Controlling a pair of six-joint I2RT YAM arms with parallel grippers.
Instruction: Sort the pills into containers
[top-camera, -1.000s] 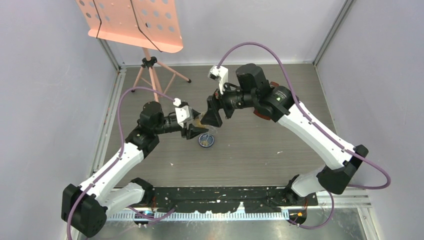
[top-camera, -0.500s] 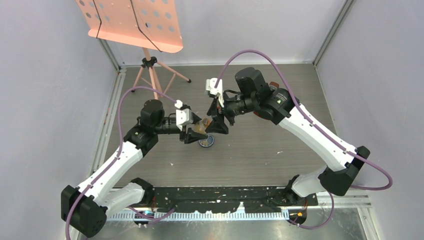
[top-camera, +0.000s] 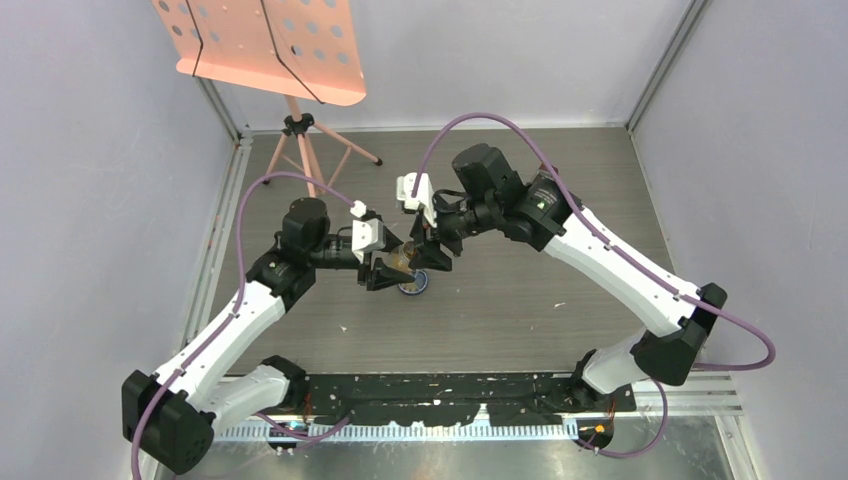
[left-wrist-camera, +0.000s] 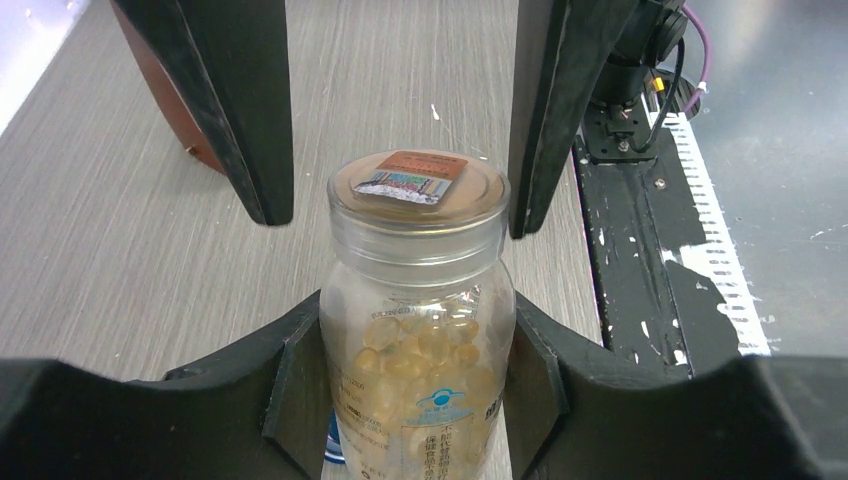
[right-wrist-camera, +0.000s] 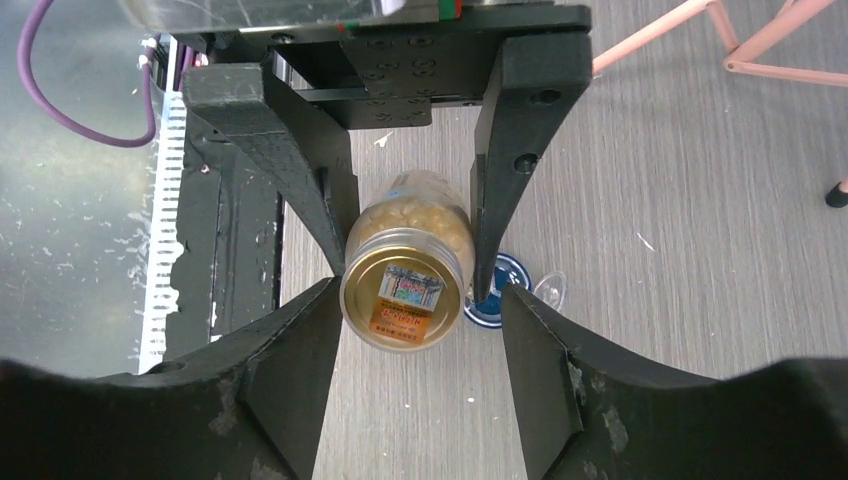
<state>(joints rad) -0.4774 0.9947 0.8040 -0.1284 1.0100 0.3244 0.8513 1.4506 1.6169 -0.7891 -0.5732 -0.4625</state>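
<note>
Grey tabletop (top-camera: 520, 290): blue dish (right-wrist-camera: 512, 272) half-hidden behind bottle (right-wrist-camera: 405, 290).

Blue dish (right-wrist-camera: 505, 285) largely behind bottle (right-wrist-camera: 405, 290) and left gripper (right-wrist-camera: 410, 270); its contents partly seen.

bright, even overhead light; soft faint shadows on the counter (top-camera: 520, 310); wrist views sharp mid-frame, their dark near edges blurred.

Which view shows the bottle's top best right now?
Right wrist: it looks straight onto the top, full-face, framed by the right pincer. Left wrist shows the top obliquely above the pills, with the left pincer gripping the bottle. Top external barely shows it between the pincers.
</note>
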